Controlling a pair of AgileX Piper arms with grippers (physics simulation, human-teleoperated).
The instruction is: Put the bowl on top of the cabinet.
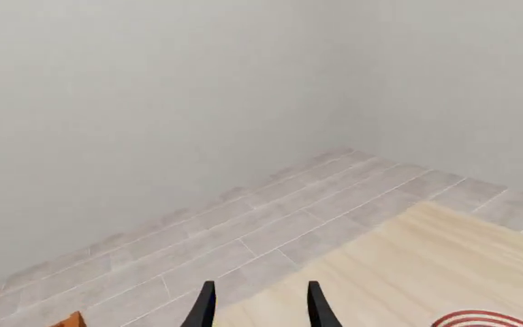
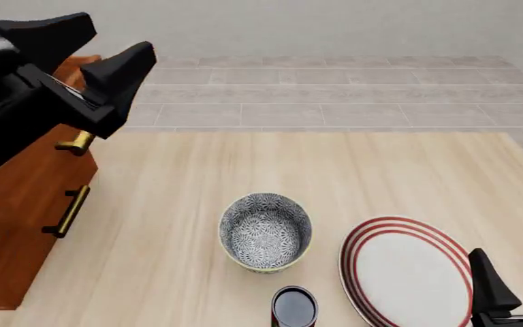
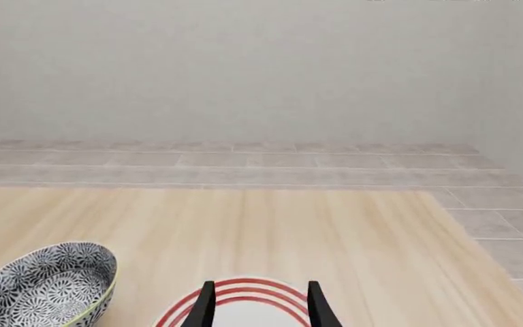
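**Bowl untouched on the table, both arms clear of it**

Bowl (image 2: 265,231) stands upright near the middle of the table (image 2: 334,170), open side up, its patterned wall free on every side. Nothing holds it yet, so the step in hand looks like the first reach and grasp. A rim pinch seems best: one finger inside the wall, one outside, coming straight down, then a lift high enough to pass over the cabinet's edge before moving sideways.

The left gripper (image 2: 98,68) hangs high above the cabinet (image 2: 16,204) at the left side of the table, its fingers apart and empty. It sits nearer the goal and would have to drop and swing right to meet the bowl. The right gripper (image 2: 514,286) waits low at the near right, fingers also apart with nothing between them, over the plate's edge.

Around the bowl, a small dark cup (image 2: 293,308) stands just beside it on the near side, and the plate (image 2: 405,271) with red rings lies close on the right. Either could be knocked by a low sideways approach; the left and far sides of the bowl are open. The cabinet's top is mostly hidden behind the left arm, so free room there cannot be judged.
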